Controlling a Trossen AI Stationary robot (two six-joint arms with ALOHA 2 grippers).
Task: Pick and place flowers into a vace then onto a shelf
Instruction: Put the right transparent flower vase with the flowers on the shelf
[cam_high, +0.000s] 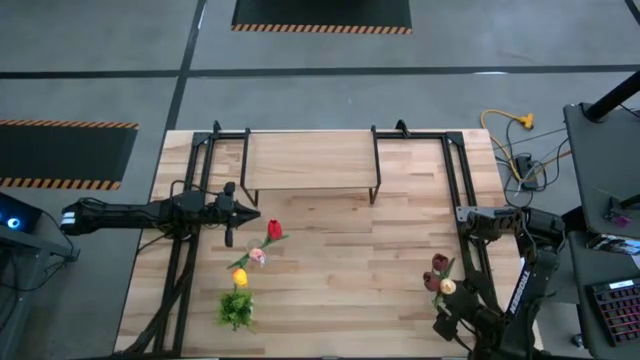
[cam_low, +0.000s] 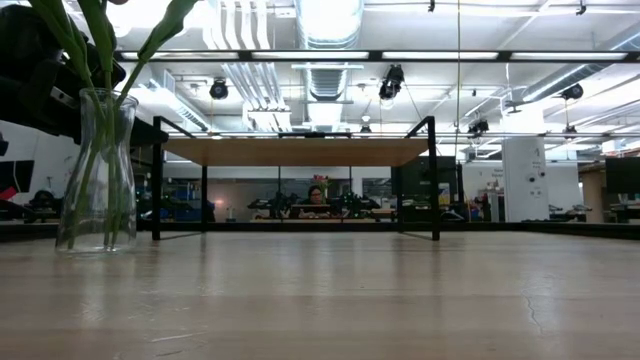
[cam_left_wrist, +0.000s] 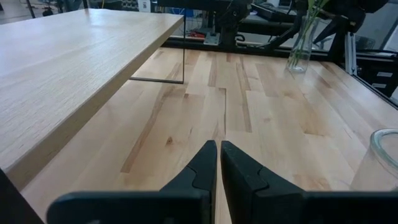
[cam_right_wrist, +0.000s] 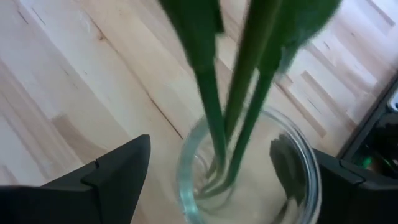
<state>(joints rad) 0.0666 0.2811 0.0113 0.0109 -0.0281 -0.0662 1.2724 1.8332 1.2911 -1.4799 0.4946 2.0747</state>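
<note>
Two arms share my tabletop (cam_high: 330, 260), seen from overhead. On the left, my left gripper (cam_high: 252, 211) reaches in from the left edge, its fingers (cam_left_wrist: 202, 168) pressed together on nothing. Just beside it stands a clear vase (cam_high: 236, 243); its rim shows at the edge of the left wrist view. Red (cam_high: 274, 230), pink (cam_high: 257, 256) and yellow (cam_high: 240, 277) tulips lie near that vase, left of centre, with a bushy green tuft (cam_high: 236, 309) toward the near edge. Along the far edge, at the middle, the shelf (cam_high: 311, 163) stands on thin black legs with nothing on it. Toward the near right corner, a second vase (cam_right_wrist: 249, 174) holds maroon (cam_high: 440, 263) and cream (cam_high: 448, 287) tulips, stems inside the glass. My right gripper (cam_right_wrist: 217, 168) sits spread wide with a finger on either side of this vase; I cannot tell whether the fingers touch the glass.
</note>
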